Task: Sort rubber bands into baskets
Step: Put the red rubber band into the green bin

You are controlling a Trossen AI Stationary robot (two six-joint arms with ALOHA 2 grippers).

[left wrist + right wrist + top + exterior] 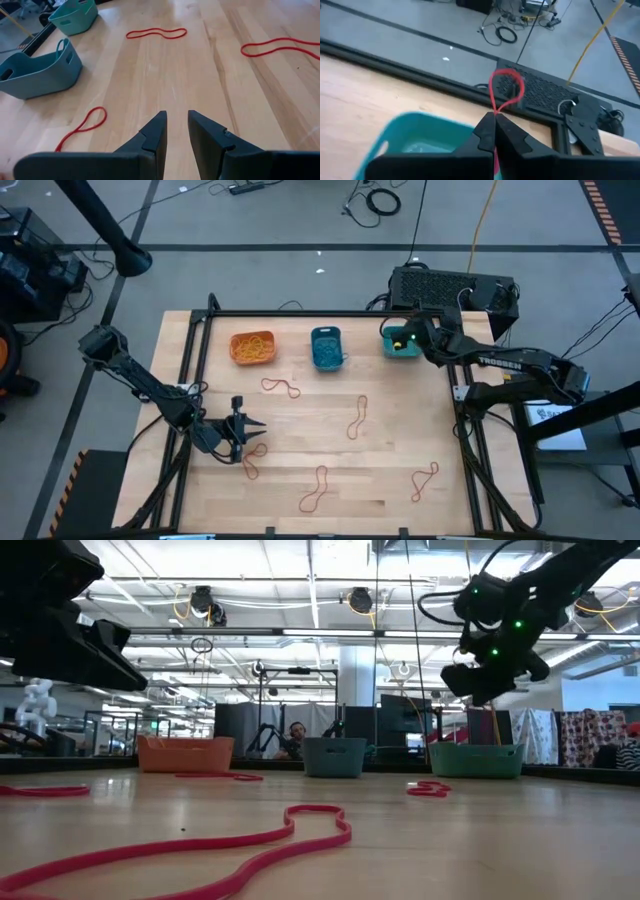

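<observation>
Rubber bands: five red loops lie loose on the wooden table (400,430), with one (252,463) just beside the left gripper (252,427), one (281,387) in front of the orange basket, one (316,490) near the front edge, one (357,417) at mid-table, and one (425,478) toward the front right; a further red band (505,92) is pinched in the right gripper (494,131). Left gripper: low over the front-left part of the table, its fingers (152,137) parted by a narrow gap with nothing between them. Baskets, in a row along the far edge: the orange basket (253,347) holds a heap of orange-yellow bands; the blue basket (327,347) holds blue bands; the teal basket (402,340) stands at the right end, its contents not discernible. Right gripper: raised above the teal basket, fingers pressed together on the red band, whose loop projects beyond the fingertips. In the low view, a person (293,739) is visible in the room behind the table, between the orange and blue baskets.
</observation>
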